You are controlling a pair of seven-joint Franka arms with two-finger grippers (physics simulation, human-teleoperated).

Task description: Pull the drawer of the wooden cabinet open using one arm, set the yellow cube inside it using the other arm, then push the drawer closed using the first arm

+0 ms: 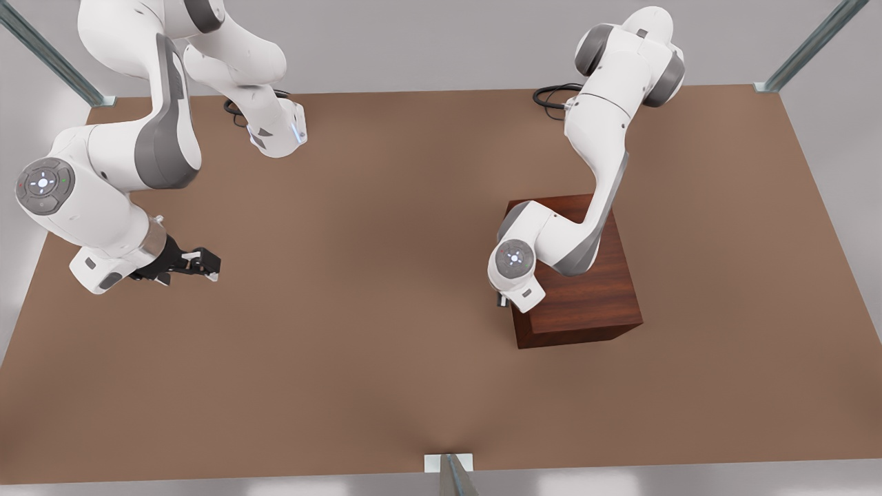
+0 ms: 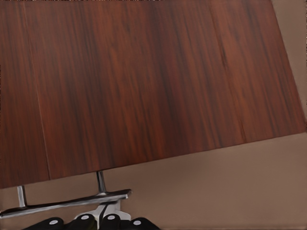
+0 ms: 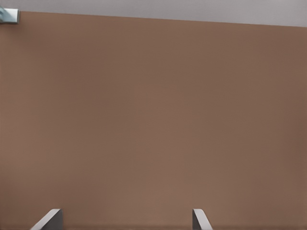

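Drawer (image 2: 144, 86) sat flush in wooden cabinet (image 1: 586, 289) a little right of the surface's (image 1: 358, 275) centre. Left end effector (image 2: 96, 224) hugged the silver handle (image 2: 67, 202); grip state indeterminate. Pull should run straight, level. Right end effector (image 1: 196, 263) waited released, left edge.

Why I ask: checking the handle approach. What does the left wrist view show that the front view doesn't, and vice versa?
Left wrist view: the silver bar handle with the left gripper close by it. Front view: both white arms, and the right gripper open over the table at that view's left, waiting. Shared: the wooden cabinet and the brown table.
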